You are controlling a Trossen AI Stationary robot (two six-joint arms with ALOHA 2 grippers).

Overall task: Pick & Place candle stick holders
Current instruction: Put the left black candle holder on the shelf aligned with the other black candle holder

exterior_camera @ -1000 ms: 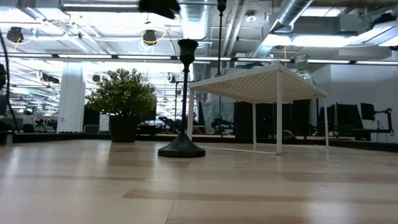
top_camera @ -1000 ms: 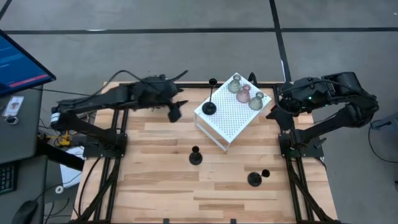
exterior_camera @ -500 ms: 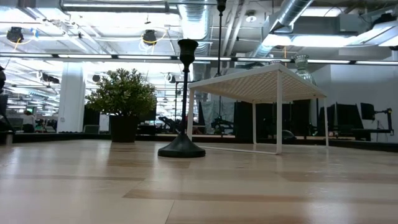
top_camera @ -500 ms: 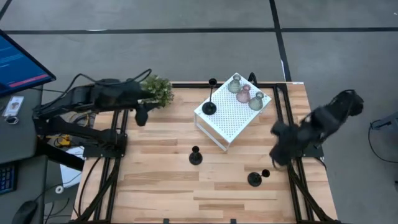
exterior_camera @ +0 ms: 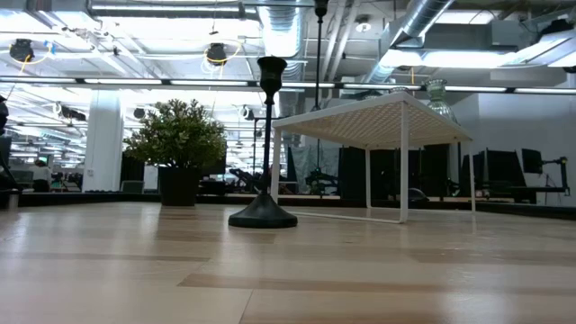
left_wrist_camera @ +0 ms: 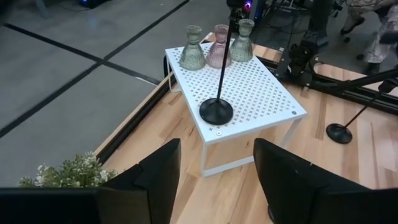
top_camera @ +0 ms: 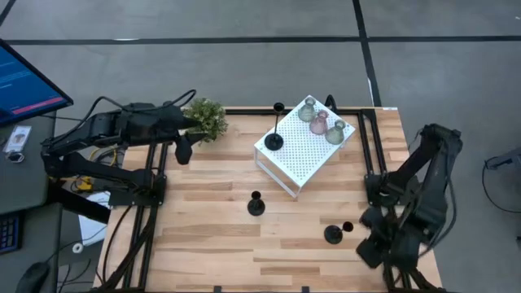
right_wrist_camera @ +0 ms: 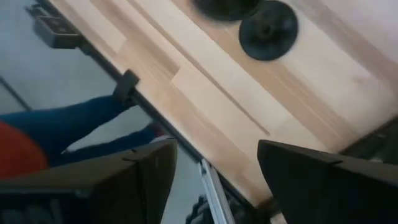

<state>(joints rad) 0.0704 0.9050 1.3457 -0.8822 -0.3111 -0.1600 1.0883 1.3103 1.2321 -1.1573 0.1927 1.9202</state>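
Three glass candle holders, two greenish-grey (top_camera: 308, 110) (top_camera: 334, 133) and one pink (top_camera: 320, 122), stand on the far end of the white perforated box (top_camera: 303, 155). One black holder (top_camera: 274, 142) stands by its round base on the box's left part. Another (top_camera: 256, 205) stands on the table in front of the box. The third (top_camera: 332, 234) stands near the right front and shows in the right wrist view (right_wrist_camera: 268, 29). My left gripper (top_camera: 183, 152) is open and empty at the far left beside the plant, facing the box (left_wrist_camera: 249, 87). My right gripper (top_camera: 368, 254) is open and empty over the table's near right corner.
A green potted plant (top_camera: 205, 119) stands at the table's far left, right by my left gripper. The low view shows the middle black holder (exterior_camera: 263, 211) in front of the box (exterior_camera: 369, 121). A blue and orange shape (right_wrist_camera: 56, 134) lies beyond the table's edge.
My left gripper has drawn back from beside the box toward the table's left edge, uncovering the plant, and has then kept still. My right arm has swung from the far right, by the box, toward the near edge to the near right corner. No holder has moved.
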